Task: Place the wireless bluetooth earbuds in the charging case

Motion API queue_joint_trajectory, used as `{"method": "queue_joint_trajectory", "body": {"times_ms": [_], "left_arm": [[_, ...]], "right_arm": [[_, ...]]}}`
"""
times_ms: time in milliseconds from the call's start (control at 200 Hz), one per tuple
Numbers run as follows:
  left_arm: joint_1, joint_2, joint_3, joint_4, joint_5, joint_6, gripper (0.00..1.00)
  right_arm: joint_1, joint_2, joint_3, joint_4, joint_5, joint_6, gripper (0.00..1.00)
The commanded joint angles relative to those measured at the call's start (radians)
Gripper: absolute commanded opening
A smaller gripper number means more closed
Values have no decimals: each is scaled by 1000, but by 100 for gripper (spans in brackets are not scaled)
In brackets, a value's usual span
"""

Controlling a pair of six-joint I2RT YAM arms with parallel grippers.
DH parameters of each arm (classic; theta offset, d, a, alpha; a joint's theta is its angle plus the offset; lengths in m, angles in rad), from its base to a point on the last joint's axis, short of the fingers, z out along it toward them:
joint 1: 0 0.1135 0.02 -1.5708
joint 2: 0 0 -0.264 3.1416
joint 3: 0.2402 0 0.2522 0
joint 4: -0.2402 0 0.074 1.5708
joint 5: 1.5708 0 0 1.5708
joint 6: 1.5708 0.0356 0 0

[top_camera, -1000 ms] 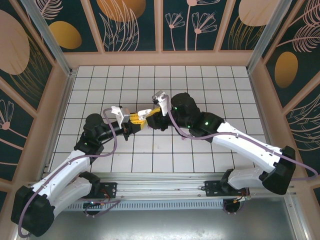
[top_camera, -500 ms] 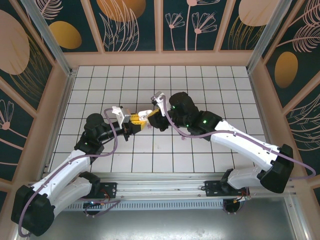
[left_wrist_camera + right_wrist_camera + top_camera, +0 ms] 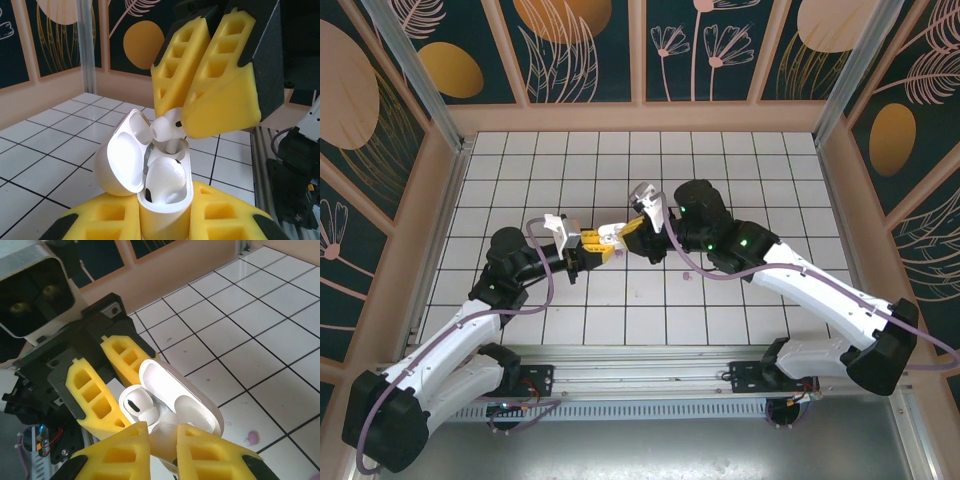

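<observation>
**White bud lined up over its socket**

My left gripper point(image 3: 598, 246) is clamped on the glossy white clamshell charging case point(image 3: 161, 212), lid hinged back, to steady it. Just above the case, my right gripper point(image 3: 161, 437) pinches a small white plastic earbud point(image 3: 162, 131), its stem down in the empty socket. Inside the case, a seated white earbud point(image 3: 162, 177) already fills the neighbouring socket.

I am working inside a robotics lab's walled test cell.
A white tiled bench point(image 3: 520, 160) is lying under me, dark panels point(image 3: 585, 70) painted with gold discs and pale leaves are fencing it in, aluminium posts point(image 3: 415, 70) are standing at the far corners, and my left arm point(image 3: 460, 335) and right arm point(image 3: 820, 290) are sitting bolted to a metal rail point(image 3: 650, 362), my left pincer point(image 3: 162, 210) and right pincer point(image 3: 162, 432) wearing yellow moulded fingers.
</observation>
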Motion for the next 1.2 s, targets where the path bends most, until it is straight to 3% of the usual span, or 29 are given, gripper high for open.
{"method": "queue_joint_trajectory", "body": {"times_ms": [0,205,746,896,1066,1196], "left_arm": [[2,-12,29,65,42,-9,0],[2,-10,35,71,56,-14,0],[2,-13,32,56,59,-7,0],[4,-15,31,57,62,-6,0],[3,-20,33,57,67,-7,0],[2,-24,33,54,65,-7,0]], "right_arm": [[-10,-37,-6,2,-107,-53,11],[-11,-22,24,-51,-165,-98,11],[-9,18,98,-203,-103,-158,7],[-10,39,106,-229,-139,-164,7],[-11,77,118,-265,-164,-184,11],[-10,87,126,-273,-154,-184,23]]}}
